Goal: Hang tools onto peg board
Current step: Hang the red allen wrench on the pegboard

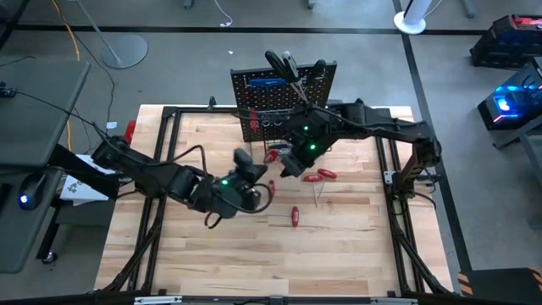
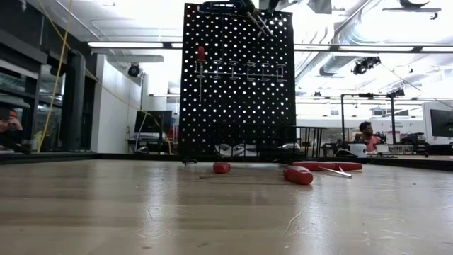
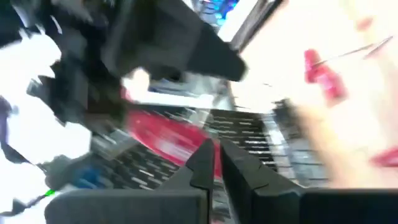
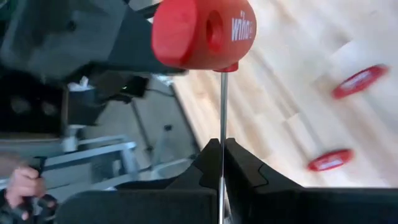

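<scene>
I've got the right claw clenched on the thin shaft of a red-handled T-key, table centre, at 6 o'clock from the peg board; left claw pinched together beside it at 9 o'clock; loose red tools lie at 3 o'clock

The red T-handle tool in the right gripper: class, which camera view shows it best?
The right wrist view: the red T-handle tool fills it, its shaft pinched in the right gripper. High view shows only a red speck; low view misses it; left wrist blurs it.
</scene>
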`<action>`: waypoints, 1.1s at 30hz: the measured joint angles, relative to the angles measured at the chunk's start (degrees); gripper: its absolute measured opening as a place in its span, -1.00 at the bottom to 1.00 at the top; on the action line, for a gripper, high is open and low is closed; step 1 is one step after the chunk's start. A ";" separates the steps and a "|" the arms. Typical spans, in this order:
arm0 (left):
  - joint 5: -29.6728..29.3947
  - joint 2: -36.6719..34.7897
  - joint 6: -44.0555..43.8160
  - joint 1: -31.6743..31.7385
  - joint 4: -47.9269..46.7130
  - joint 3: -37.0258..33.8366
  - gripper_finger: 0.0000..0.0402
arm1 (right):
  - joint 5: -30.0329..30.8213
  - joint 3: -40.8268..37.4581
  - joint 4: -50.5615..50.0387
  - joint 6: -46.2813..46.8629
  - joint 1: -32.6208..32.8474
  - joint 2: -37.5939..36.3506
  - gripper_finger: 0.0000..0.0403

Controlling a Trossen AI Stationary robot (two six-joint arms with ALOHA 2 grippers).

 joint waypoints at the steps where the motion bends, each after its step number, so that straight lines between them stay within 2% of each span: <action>1: 1.60 -0.35 -6.90 -0.27 -4.48 0.02 -0.87 | 0.99 0.00 -1.29 -1.12 -0.18 -0.31 -0.99; 5: 12.89 -1.03 -41.29 -0.69 -22.11 -0.46 -0.78 | 5.46 0.00 -4.64 -5.26 -0.94 -2.19 -0.99; 7: 16.22 -2.13 -57.58 -0.72 -23.56 -2.29 -0.74 | 9.32 0.00 -2.63 -7.02 -1.02 -2.97 -1.00; 9: 14.25 -3.72 -68.78 -1.46 -21.17 -5.65 -0.70 | 13.11 0.00 4.06 -9.87 -0.74 -3.53 -1.00; 12: 6.92 -6.34 -82.71 -2.89 -13.36 -11.72 -0.65 | 18.95 0.00 17.38 -15.04 0.51 -3.89 -1.00; 15: 1.71 -9.95 -91.15 -3.42 -3.60 -16.30 -0.61 | 22.17 0.04 27.69 -19.05 1.96 -3.98 -1.00; 17: -0.98 -12.73 -93.13 -4.20 3.35 -18.48 -0.59 | 25.08 0.04 29.77 -22.04 3.03 -3.91 -1.00; 19: -1.97 -15.30 -91.35 -5.04 12.34 -19.55 -0.56 | 28.58 0.02 29.01 -25.08 4.05 -3.81 -1.00; 22: -2.05 -18.65 -81.20 -5.86 25.52 -19.99 -0.52 | 32.52 0.02 28.97 -29.89 5.58 -3.72 -1.00; 25: -1.73 -20.46 -68.96 -5.69 37.65 -20.00 -0.47 | 33.46 0.02 30.52 -32.67 7.47 -3.47 -1.00; 29: 2.39 -21.05 -56.85 -4.30 49.87 -20.00 -0.41 | 33.63 0.00 31.31 -34.52 9.66 -3.24 -1.00; 33: 8.74 -20.54 -54.21 -2.60 52.19 -20.03 -0.29 | 36.56 0.00 31.83 -35.66 11.22 -3.26 -1.00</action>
